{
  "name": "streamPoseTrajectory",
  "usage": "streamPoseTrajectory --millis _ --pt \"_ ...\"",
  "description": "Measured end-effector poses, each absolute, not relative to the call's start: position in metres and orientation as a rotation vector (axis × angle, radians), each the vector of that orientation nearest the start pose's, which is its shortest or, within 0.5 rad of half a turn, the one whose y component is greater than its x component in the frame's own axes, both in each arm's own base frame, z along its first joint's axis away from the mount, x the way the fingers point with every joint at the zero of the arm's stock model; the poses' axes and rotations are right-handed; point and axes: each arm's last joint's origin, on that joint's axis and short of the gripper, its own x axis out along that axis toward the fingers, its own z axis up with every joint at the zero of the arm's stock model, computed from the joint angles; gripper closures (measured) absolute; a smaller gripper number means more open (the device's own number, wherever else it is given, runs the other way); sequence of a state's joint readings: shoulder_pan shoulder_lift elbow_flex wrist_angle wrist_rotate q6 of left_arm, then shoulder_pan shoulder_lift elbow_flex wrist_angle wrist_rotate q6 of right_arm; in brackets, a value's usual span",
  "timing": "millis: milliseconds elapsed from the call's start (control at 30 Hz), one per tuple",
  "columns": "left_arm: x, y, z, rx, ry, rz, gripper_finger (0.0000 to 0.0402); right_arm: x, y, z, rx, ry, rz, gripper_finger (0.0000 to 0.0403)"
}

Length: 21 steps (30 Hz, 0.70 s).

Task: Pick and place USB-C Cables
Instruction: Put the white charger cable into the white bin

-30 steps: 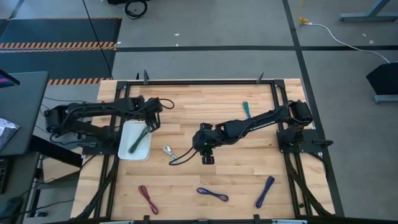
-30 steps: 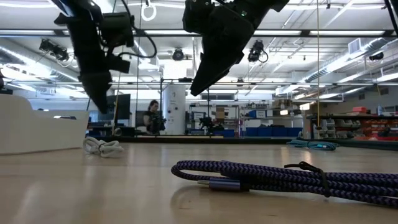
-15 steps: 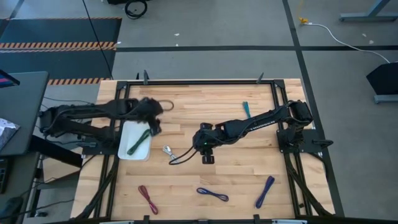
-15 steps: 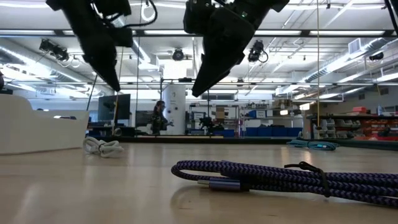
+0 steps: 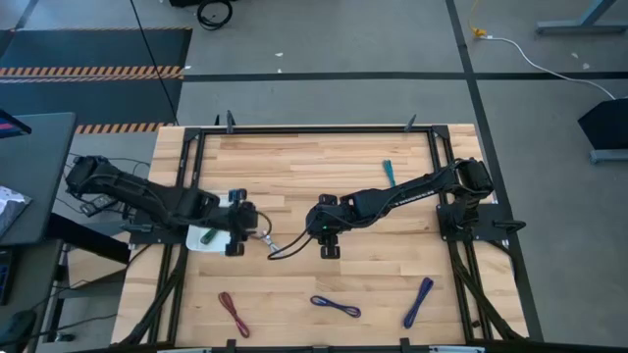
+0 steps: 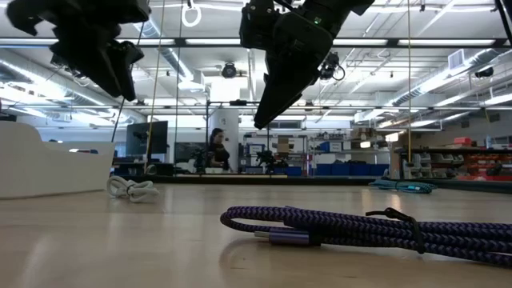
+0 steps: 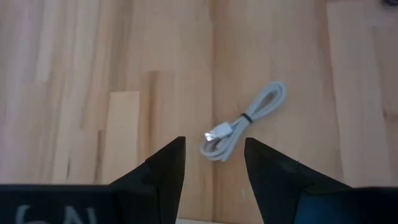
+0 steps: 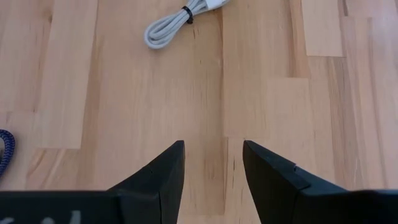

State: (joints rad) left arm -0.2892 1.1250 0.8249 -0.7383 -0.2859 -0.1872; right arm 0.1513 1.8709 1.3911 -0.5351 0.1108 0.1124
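- Left gripper (image 7: pixel 214 158): released, fingers spread with nothing between them, above bare wood; in the high view it (image 5: pixel 238 218) sits at the 3 o'clock edge of the tray (image 5: pixel 199 244).
- White cable (image 7: pixel 244 122): lies just ahead of the left fingertips in the left wrist view, a loop cinched by a dark tie, plug end nearest the fingers. In the high view it (image 5: pixel 263 236) lies between the two grippers, not touched by either.
- Green cable (image 5: pixel 208 235): inside the tray, partly covered by the left arm.
- Right gripper (image 8: pixel 212 163): released, fingers spread, empty, over bare boards. In the high view it (image 5: pixel 328 238) is near table centre, at 3 o'clock of the white cable, which shows well ahead of its fingers (image 8: pixel 163 163) in the right wrist view.
- Teal cable (image 5: pixel 389 174): at 1 o'clock of the right gripper, beside the right arm, toward the table's far edge.
- Blue cable (image 5: pixel 336 307): at 6 o'clock of the right gripper, near the table's near edge; it (image 6: pixel 360 228) fills the foreground of the low view, flat on the wood.
- Purple cable (image 5: pixel 418 301): at 3 o'clock of the blue one, well apart.
- Red cable (image 5: pixel 234 314): at 9 o'clock of the blue one, at 6 o'clock of the tray.
- Low view: both grippers hang clear above the table; a person (image 6: pixel 216 150) stands in the room behind.
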Motion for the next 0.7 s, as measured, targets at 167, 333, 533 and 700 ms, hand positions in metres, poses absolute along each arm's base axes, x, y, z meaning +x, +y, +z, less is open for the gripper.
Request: streamPoseTrajectory --millis 167,333,533,700 --pt "0.2 -0.065 0.241 0.158 0.977 0.094 0.0228 0.39 0.056 0.214 -0.015 1.006 -0.028 0.0234" --pt "0.209 -0.077 0.226 0.212 1.025 0.087 0.0228 0.39 0.056 0.214 -0.012 1.008 -0.03 0.0234" --pt "0.228 -0.083 0.192 0.312 1.154 0.076 0.0228 0.39 0.056 0.214 -0.009 1.012 -0.031 0.0234" --pt "0.245 -0.089 0.172 0.376 1.138 0.053 0.0228 0.389 0.056 0.213 -0.013 1.022 -0.032 0.0234"
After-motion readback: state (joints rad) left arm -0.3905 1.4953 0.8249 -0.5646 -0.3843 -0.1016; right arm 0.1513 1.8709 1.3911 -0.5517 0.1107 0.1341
